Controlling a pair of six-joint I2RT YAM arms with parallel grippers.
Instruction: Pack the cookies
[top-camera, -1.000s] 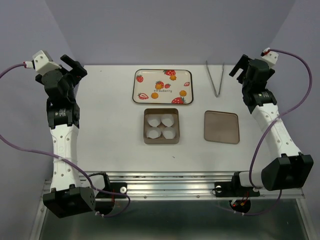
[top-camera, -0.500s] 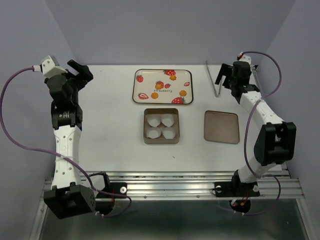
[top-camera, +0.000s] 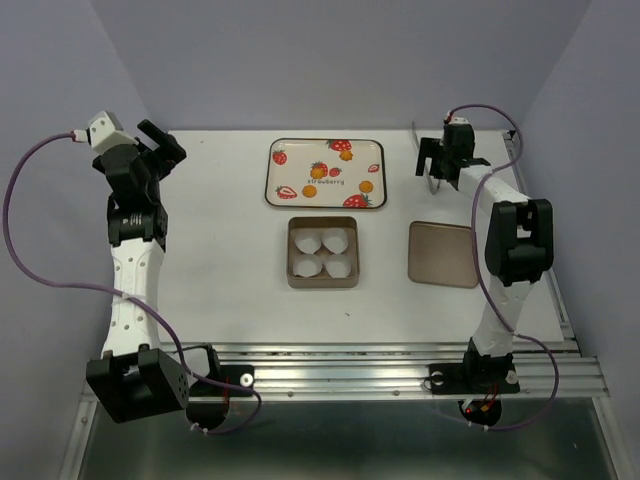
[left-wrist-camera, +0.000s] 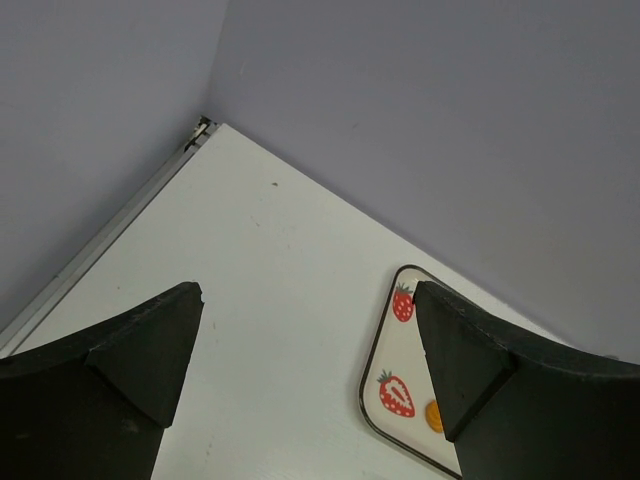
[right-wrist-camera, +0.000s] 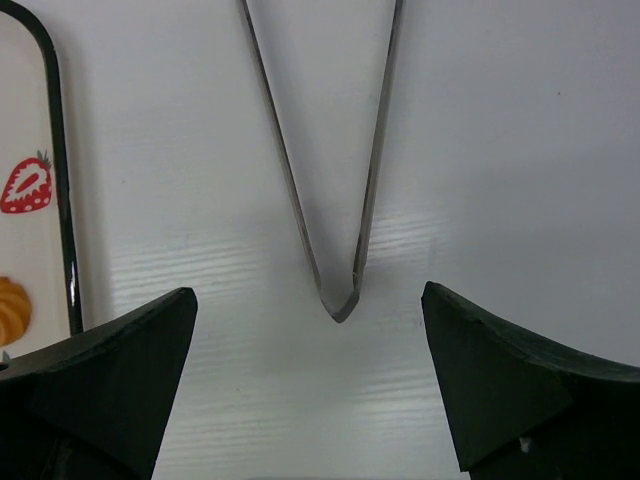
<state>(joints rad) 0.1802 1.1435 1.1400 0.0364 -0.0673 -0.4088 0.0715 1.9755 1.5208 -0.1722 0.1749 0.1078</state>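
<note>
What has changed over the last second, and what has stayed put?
The right claw swung leftward and now sits open over the tongs, gripping nothing. The left claw, also open, shifted slightly rightward. The tongs, the cookies on the tray, the tin and the lid stayed put.

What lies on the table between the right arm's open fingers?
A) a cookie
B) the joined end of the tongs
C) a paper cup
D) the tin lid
B: the right wrist view shows the joined end of the tongs on the table between the right fingers, touching neither.
</note>
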